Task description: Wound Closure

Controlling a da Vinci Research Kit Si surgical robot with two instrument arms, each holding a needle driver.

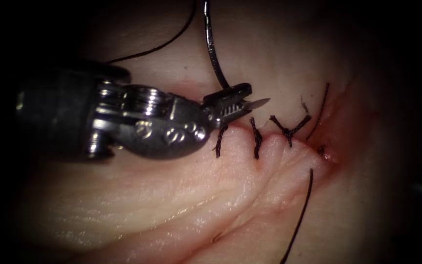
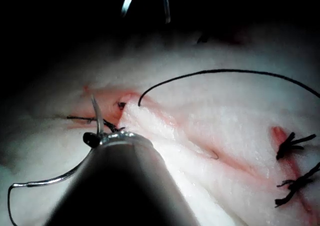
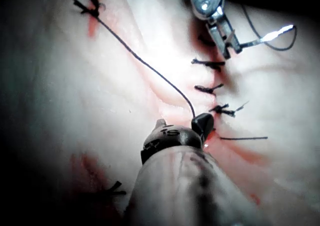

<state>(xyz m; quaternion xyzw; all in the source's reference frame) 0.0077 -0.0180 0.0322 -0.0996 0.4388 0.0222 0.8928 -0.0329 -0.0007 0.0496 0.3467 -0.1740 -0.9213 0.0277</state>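
Holding needle (image 1: 216, 54) near its tip, left hand (image 1: 235, 103), above stitches (image 1: 257, 139), tissue (image 1: 172, 195)

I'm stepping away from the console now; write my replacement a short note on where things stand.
Left tool: jaws shut on the needle close behind its point, which pokes out past the jaws; needle free of the tissue, just above the cut.
Right tool: tip well to the right of the cut's red end; hold unclear.
Thread trails loose over the tissue.
Done: several stitches across the cut.
Left: the right end, with red fluid, looks unstitched.
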